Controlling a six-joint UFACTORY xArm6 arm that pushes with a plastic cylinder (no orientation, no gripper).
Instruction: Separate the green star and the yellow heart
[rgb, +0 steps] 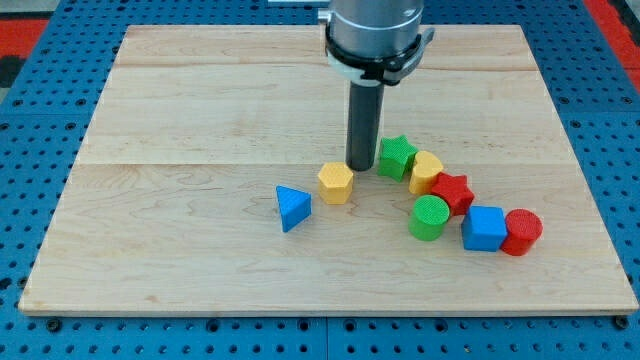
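Note:
The green star (397, 157) lies right of the board's middle, touching the yellow heart (425, 172) on its lower right. My tip (361, 166) rests on the board just left of the green star, between it and a yellow hexagon (336, 182). The tip is very close to the star's left side; I cannot tell if it touches.
A red star (452, 191) touches the heart's lower right. A green cylinder (429, 217), a blue cube (484, 228) and a red cylinder (521, 232) lie below and to the right. A blue triangle (292, 207) lies left of the hexagon. The wooden board (200, 120) sits on a blue pegboard.

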